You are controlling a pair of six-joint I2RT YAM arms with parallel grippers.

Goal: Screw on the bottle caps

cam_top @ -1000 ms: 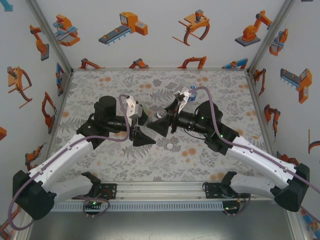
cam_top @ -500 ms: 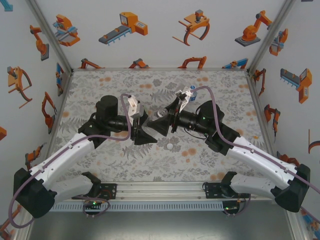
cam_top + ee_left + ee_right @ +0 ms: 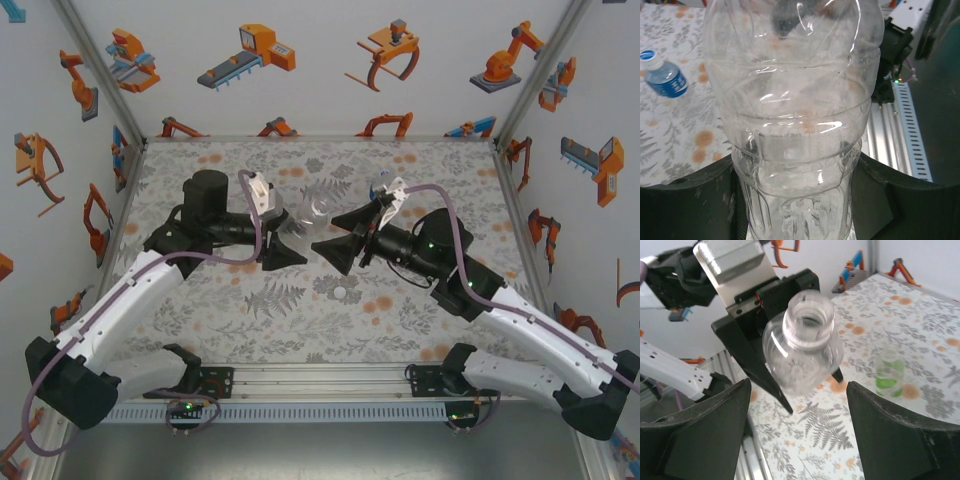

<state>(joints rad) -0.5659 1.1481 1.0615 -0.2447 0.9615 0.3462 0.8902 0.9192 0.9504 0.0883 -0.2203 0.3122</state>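
Observation:
A plain clear bottle [image 3: 795, 115] is gripped low on its body by my left gripper [image 3: 797, 200], which is shut on it. In the right wrist view this bottle [image 3: 802, 347] hangs above the table with its open, capless neck facing the camera. My right gripper [image 3: 797, 430] stands open just short of it, nothing between its fingers. From above, the left gripper [image 3: 298, 238] and right gripper [image 3: 335, 238] face each other with the clear bottle [image 3: 317, 210] between them. A small white cap [image 3: 341, 292] lies on the table in front of them. The green-tinted bottle [image 3: 888, 371] stands upright.
A blue-labelled bottle [image 3: 667, 80] with a blue cap on it stands on the floral table [image 3: 440, 330], also seen behind the right wrist [image 3: 383, 185]. The aluminium rail [image 3: 320, 385] runs along the near edge. Printed walls close in the sides and back.
The two grippers were joined at the bottle; now they are apart. The left gripper has tightened on the bottle and carried it back-left, and the right gripper has opened and drawn back to the right.

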